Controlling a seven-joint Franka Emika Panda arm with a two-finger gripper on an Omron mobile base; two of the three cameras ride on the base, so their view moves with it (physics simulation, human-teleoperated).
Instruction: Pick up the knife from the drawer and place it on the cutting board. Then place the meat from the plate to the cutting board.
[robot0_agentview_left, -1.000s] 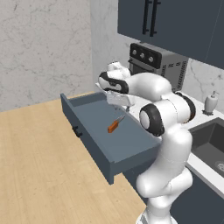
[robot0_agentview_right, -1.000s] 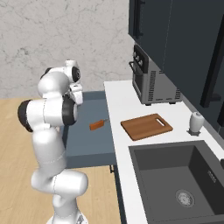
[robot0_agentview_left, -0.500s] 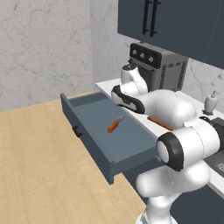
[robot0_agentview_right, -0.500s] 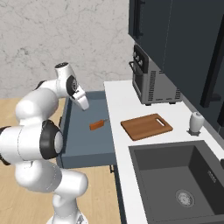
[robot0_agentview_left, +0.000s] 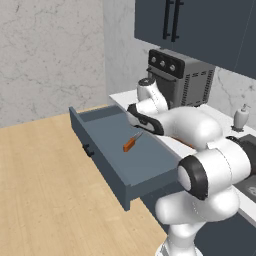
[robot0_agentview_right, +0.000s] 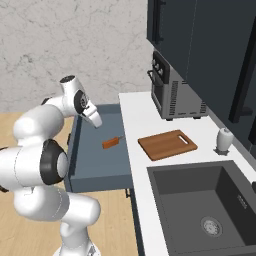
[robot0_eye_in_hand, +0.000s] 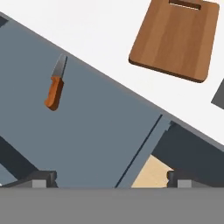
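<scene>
The knife, orange-handled with a short grey blade, lies flat in the open slate-blue drawer, toward the counter side. From the base cameras the knife lies mid-drawer. My gripper hangs above the drawer, jaws wide open and holding nothing, with the knife ahead and to the left in the hand view. In the right base view my gripper is just left of the knife and above it. The cutting board lies bare on the white counter. The meat and the plate are out of view.
A toaster oven stands at the back of the counter under dark wall cabinets. A sink sits beyond the board, with a small white bottle beside it. The pulled-out drawer juts over the wooden floor.
The arm has swung so its forearm now reaches over the drawer. The hand has come down from the drawer's back edge to above the knife. The jaws stayed open.
</scene>
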